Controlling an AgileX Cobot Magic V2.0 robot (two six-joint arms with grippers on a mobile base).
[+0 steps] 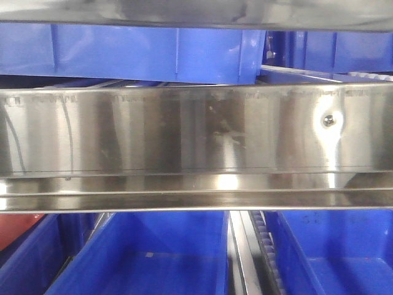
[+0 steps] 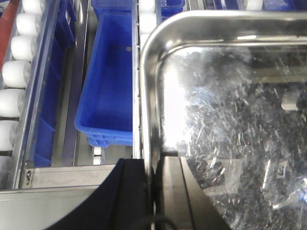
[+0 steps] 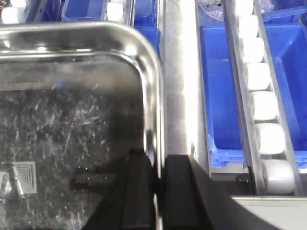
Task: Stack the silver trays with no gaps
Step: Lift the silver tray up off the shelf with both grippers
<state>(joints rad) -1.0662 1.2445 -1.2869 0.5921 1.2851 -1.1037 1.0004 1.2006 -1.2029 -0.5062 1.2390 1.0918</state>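
Jaws of the left gripper [image 2: 152, 168] and right gripper [image 3: 157, 166] clamp opposite rims of one silver tray [image 2: 230, 143], blue bins [image 2: 108, 86] beyond.

Brushed-steel shelf rail [image 1: 184, 132] with one screw [image 1: 330, 120], blue bins [image 1: 147, 258] above and below.

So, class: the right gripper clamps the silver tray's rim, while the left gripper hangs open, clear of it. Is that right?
No. The left gripper is also shut on the rim of the silver tray, one finger on each side, as the left wrist view shows. The right gripper clamps the rim as stated.
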